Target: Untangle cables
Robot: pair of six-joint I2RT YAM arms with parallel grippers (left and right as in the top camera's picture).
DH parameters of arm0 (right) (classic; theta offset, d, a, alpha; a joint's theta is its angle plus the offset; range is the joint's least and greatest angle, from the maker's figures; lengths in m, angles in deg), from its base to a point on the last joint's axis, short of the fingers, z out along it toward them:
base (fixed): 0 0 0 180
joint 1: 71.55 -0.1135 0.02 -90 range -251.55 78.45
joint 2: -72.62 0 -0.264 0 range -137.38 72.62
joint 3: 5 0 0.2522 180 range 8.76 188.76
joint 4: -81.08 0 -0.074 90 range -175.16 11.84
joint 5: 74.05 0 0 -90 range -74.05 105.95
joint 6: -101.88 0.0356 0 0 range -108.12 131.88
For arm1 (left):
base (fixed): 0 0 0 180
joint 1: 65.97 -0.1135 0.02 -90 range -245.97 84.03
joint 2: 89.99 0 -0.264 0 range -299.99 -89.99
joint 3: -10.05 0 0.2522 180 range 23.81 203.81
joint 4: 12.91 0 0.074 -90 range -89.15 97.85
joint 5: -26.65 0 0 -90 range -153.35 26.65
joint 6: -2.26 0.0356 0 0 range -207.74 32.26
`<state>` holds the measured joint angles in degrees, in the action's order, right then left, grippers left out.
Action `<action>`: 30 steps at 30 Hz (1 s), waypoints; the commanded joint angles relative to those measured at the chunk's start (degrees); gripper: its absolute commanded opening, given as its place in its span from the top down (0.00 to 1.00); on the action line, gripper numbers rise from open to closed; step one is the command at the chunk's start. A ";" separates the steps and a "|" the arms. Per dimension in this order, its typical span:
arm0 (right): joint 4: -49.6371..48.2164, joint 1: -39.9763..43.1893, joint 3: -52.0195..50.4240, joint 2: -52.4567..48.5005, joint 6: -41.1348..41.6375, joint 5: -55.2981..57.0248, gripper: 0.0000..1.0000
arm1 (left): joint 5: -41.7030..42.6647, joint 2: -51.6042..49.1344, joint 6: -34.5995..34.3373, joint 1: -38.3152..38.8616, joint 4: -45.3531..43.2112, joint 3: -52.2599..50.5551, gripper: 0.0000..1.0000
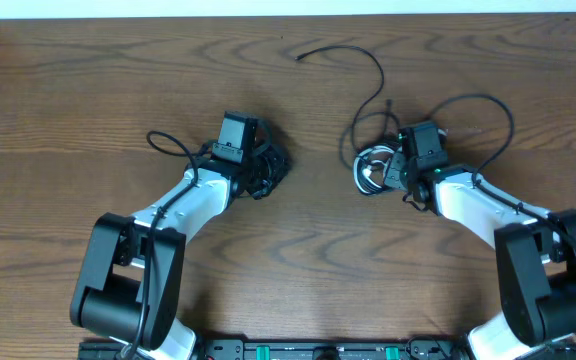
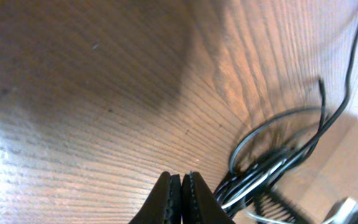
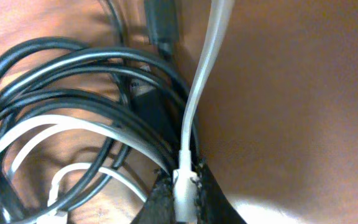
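The right claw (image 3: 183,179) hides the white cable (image 3: 204,68)'s end.

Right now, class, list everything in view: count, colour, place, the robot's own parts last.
table: one, brown wood, under everything.
black cables: several, count unclear; loose strands far middle, coil at right.
white cable: at least one, in the right coil.
left arm, right arm: white and black, near side.
left gripper: one, black, shut, over bare table.
right gripper: one, black, shut on the white cable.
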<state>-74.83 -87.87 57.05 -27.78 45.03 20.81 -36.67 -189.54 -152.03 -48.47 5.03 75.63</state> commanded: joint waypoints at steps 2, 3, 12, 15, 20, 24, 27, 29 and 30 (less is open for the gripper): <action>-4.81 -0.46 -2.97 -4.50 -32.94 -34.38 0.99 | -0.09 2.69 16.65 -0.24 1.81 -0.70 0.92; -4.79 -0.66 -2.97 -4.50 -36.13 -39.06 0.99 | -0.09 3.43 19.58 -0.26 2.21 -0.70 0.92; -2.19 -1.46 -2.97 -4.50 -36.00 -29.77 0.54 | -0.09 13.05 40.37 1.22 7.96 -0.70 0.92; -3.28 -0.52 -2.40 -4.26 -34.84 -30.80 0.28 | -0.11 14.25 47.04 3.08 9.97 -0.70 0.92; -2.23 1.79 -0.72 -1.44 -32.41 -32.22 0.01 | -0.81 13.94 56.15 7.91 10.49 -0.70 0.92; -0.17 4.96 -0.11 3.08 -26.99 -32.15 0.01 | -12.48 13.81 57.22 12.46 10.45 -0.70 0.92; 2.99 7.72 -0.13 6.99 -24.06 -32.17 0.01 | -21.57 13.81 57.20 15.63 10.73 -0.70 0.87; 6.19 9.53 -0.13 10.01 -23.71 -32.15 0.01 | -23.34 13.77 57.20 17.00 10.80 -0.70 0.78; 8.22 10.43 -0.13 11.67 -23.74 -32.15 0.01 | -23.30 13.64 57.18 17.49 10.78 -0.70 0.75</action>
<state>-68.85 -79.50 56.92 -20.72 18.08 -11.80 -52.41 -175.55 -96.47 -32.17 15.65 75.58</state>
